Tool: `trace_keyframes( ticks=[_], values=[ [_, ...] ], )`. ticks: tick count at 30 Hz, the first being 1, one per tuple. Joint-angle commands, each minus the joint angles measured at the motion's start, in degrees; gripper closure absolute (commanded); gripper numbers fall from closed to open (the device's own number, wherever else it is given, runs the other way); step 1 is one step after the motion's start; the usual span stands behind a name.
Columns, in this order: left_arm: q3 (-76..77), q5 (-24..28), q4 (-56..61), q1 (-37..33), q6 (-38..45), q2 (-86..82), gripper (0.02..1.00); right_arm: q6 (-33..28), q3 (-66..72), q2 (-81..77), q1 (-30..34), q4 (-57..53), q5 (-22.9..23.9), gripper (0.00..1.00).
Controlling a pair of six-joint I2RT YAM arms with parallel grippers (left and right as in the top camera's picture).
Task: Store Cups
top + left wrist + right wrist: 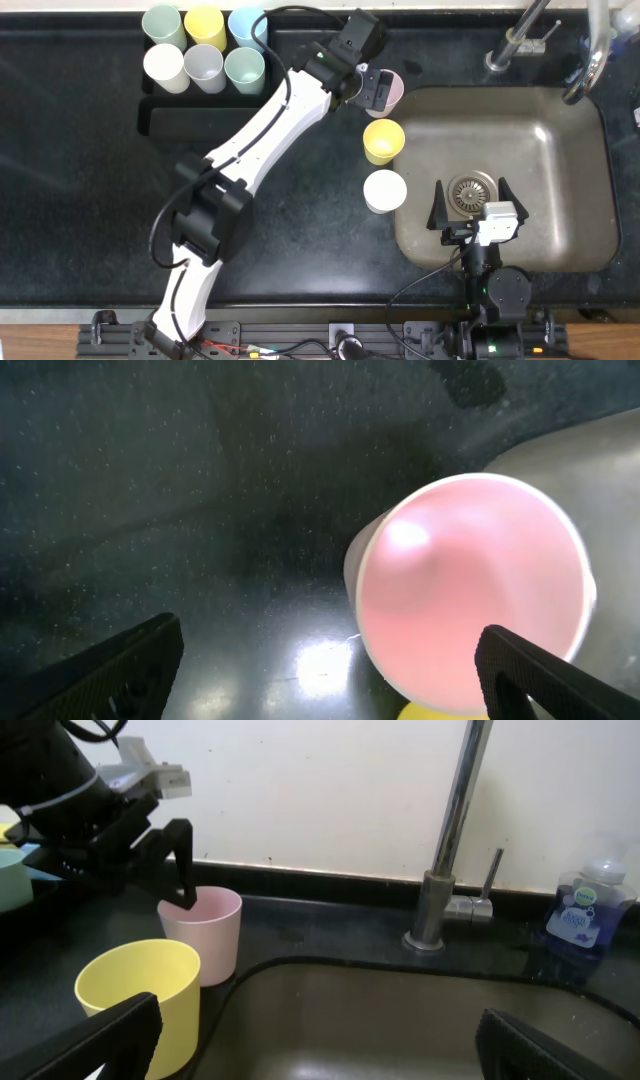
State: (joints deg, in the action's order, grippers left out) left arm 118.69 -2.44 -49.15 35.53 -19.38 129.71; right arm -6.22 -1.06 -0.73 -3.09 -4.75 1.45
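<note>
A pink cup (390, 90) (470, 595) (207, 932) stands upright on the dark counter just beyond the sink's far left corner. My left gripper (372, 88) (330, 680) (172, 860) hangs open right above it, with the cup's rim close to one finger (550, 675). A yellow cup (384, 140) (142, 992) and a white cup (385, 190) stand in a row nearer along the sink's left edge. Several pastel cups (205, 45) sit on a black tray (200, 118) at the back left. My right gripper (470, 205) (320, 1050) is open and empty over the sink.
The steel sink (540, 140) takes up the right side, with a faucet (515, 40) (450, 840) behind it and a blue soap bottle (585, 910) at the far right. Dark counter lies free between the tray and the loose cups.
</note>
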Motion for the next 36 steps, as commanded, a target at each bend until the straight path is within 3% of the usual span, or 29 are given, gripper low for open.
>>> trace_keyframes(
  ticks=[1, 4, 9, 14, 20, 21, 24, 25, 26, 36],
  values=[
    [1.44, -0.68, 0.72, -0.59, -0.63, 1.49, 0.058, -0.22, 0.79, 0.46, -0.22, 0.28, -0.37, 0.005],
    [1.44, -0.72, 0.98, -0.66, -0.63, 1.57, 0.062, -0.22, 0.79, 0.46, -0.22, 0.28, -0.37, 0.003],
    [1.44, -0.68, 0.90, -0.96, -0.61, 1.64, 0.213, -0.22, 0.79, 0.46, -0.22, 0.28, -0.39, 0.003],
    [1.42, -0.66, 1.75, -0.96, -0.63, 2.25, 0.130, -0.22, 0.79, 0.46, -0.22, 0.28, -0.37, 0.003],
    [1.42, -0.68, 3.13, -0.96, -0.61, 2.69, 0.154, -0.22, 0.79, 0.46, -0.22, 0.28, -0.37, 0.003],
    [1.42, -0.68, 3.23, -0.96, -0.59, 2.78, 0.200, -0.22, 0.79, 0.46, -0.22, 0.28, -0.37, 0.007],
    [1.42, -0.68, 3.50, -0.96, -0.59, 3.08, 0.673, -0.22, 0.79, 0.46, -0.22, 0.28, -0.37, 0.003],
    [1.38, -0.70, 3.54, -0.96, -0.57, 3.26, 0.875, -0.22, 0.79, 0.46, -0.22, 0.28, -0.37, 0.003],
    [1.38, -0.70, 3.69, -0.96, -0.37, 3.45, 0.982, -0.22, 0.79, 0.46, -0.22, 0.28, -0.37, 0.003],
    [1.64, -1.38, 6.05, -1.40, -0.20, 4.24, 0.982, -0.22, 0.79, 0.46, -0.22, 0.28, -0.37, 0.005]
  ],
)
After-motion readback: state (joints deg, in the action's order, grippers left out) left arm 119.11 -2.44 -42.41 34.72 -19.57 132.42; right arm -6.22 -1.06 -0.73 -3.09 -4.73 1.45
